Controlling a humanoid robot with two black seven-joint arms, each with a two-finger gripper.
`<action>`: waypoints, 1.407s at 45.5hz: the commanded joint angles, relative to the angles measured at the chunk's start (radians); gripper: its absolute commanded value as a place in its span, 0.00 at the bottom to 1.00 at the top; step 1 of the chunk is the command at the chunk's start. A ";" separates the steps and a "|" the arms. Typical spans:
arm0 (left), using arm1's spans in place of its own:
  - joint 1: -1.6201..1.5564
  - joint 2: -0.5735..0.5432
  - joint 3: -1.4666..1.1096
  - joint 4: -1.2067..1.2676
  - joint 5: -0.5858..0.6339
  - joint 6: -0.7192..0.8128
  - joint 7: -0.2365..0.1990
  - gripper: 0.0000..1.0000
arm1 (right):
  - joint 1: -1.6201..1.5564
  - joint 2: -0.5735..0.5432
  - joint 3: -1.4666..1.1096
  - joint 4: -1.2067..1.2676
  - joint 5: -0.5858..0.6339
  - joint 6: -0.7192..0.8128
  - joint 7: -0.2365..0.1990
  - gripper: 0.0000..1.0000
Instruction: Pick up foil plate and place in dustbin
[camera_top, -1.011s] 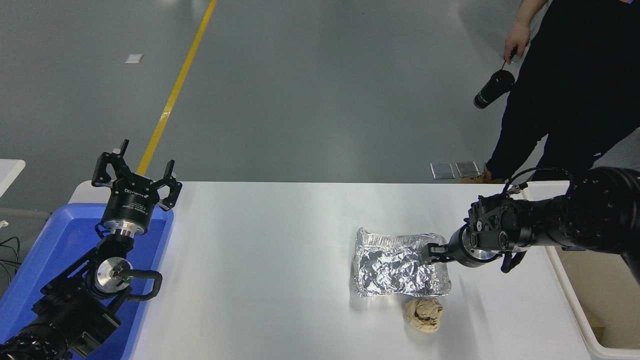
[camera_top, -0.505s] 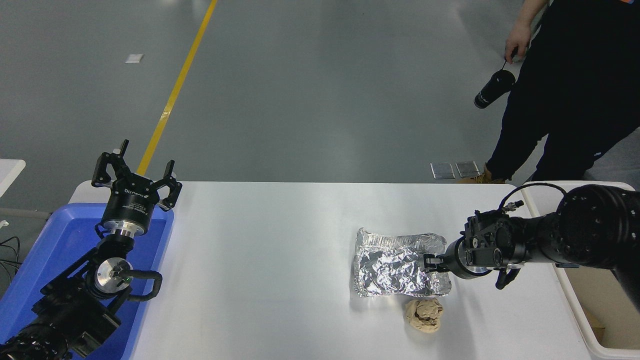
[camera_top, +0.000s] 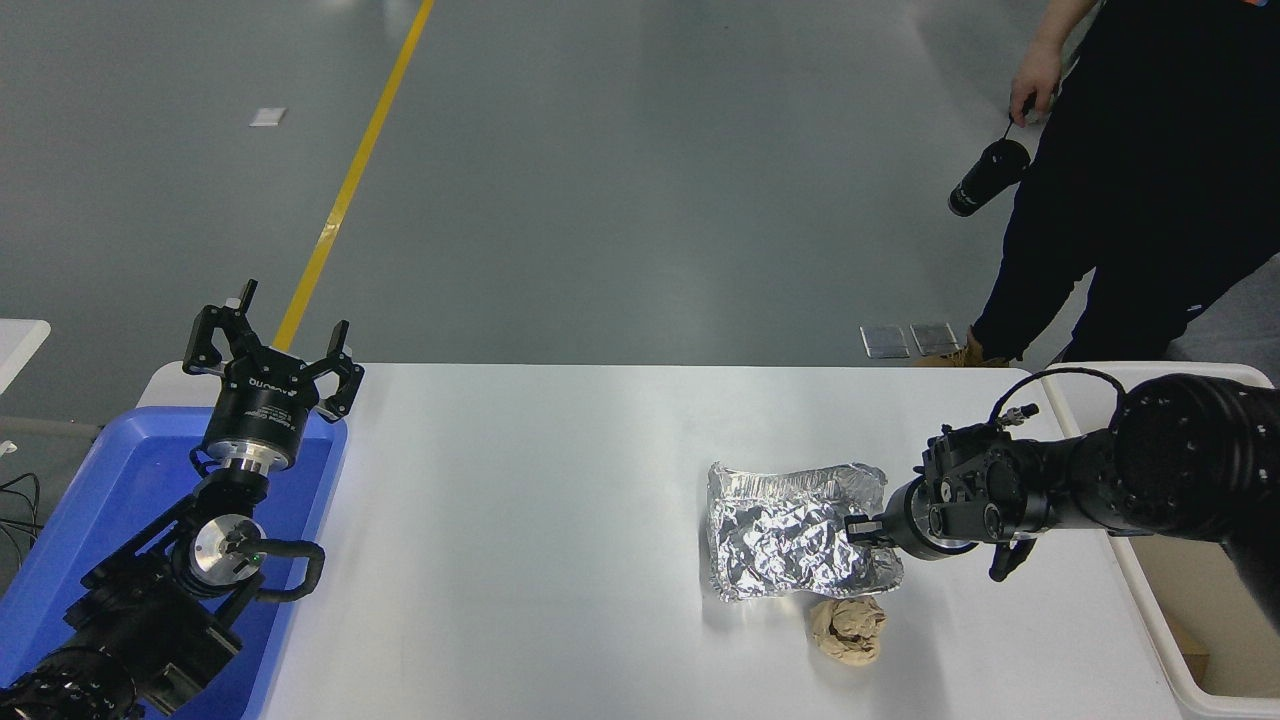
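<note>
The foil plate (camera_top: 790, 530), shiny, crinkled and rectangular, lies on the white table (camera_top: 520, 520) right of centre. My right gripper (camera_top: 866, 528) comes in from the right, low over the table, with its fingers closed on the plate's right rim. The plate sits slightly skewed. The dustbin (camera_top: 1160, 630), an off-white tub with a cream inside, stands off the table's right edge, partly behind my right arm. My left gripper (camera_top: 270, 350) is parked open at the lower left, above the blue bin.
A crumpled tan paper ball (camera_top: 848, 628) lies just in front of the plate. A blue plastic bin (camera_top: 110, 500) stands at the table's left end. A person in dark clothes (camera_top: 1130, 200) stands at the far right holding a black bottle (camera_top: 988, 178).
My right gripper has moved down and towards me along the plate's right rim and closed on it. The plate has shifted and turned slightly. The left arm has not moved.
</note>
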 joint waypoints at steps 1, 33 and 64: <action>0.000 0.000 0.000 0.000 0.000 0.000 0.000 0.98 | 0.059 -0.008 0.003 0.016 0.002 0.015 0.002 0.00; 0.000 0.000 0.000 0.000 0.000 0.000 0.000 0.98 | 0.729 -0.354 0.011 0.415 0.007 0.346 0.037 0.00; 0.000 0.000 0.000 0.000 0.000 -0.001 0.000 0.98 | 1.087 -0.431 0.025 0.483 0.005 0.596 0.036 0.00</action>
